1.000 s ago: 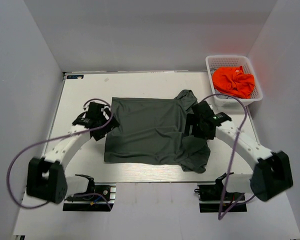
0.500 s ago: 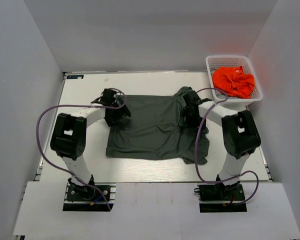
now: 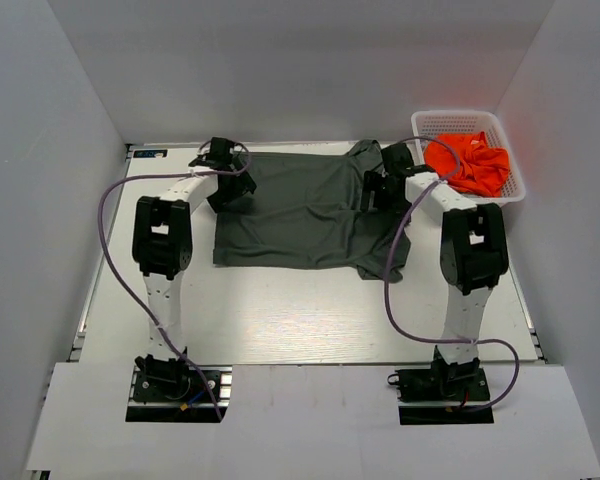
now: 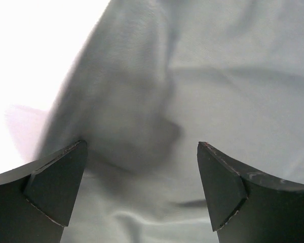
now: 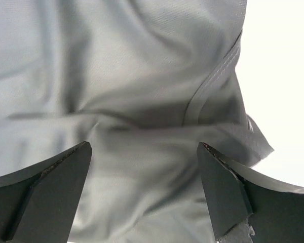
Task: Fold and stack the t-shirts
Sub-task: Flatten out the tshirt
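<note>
Left gripper [image 4: 142, 152] and right gripper [image 5: 144, 152] both gape wide over the left and right sides of the spread-out grey shirt [image 3: 300, 212]; orange shirt [image 3: 467, 163] sits in the basket [image 3: 458, 118]. Right edge looks rumpled, I think, so a pinch there might grab only sleeve and skew the fold

My overhead camera looks down from above the near side; both wrist cameras face close onto the olive-grey t-shirt [image 3: 300, 210], which it also sees.

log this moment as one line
olive-grey t-shirt: spread on table | left gripper: open over its left edge | right gripper: open over its right side | orange t-shirt: in basket
</note>
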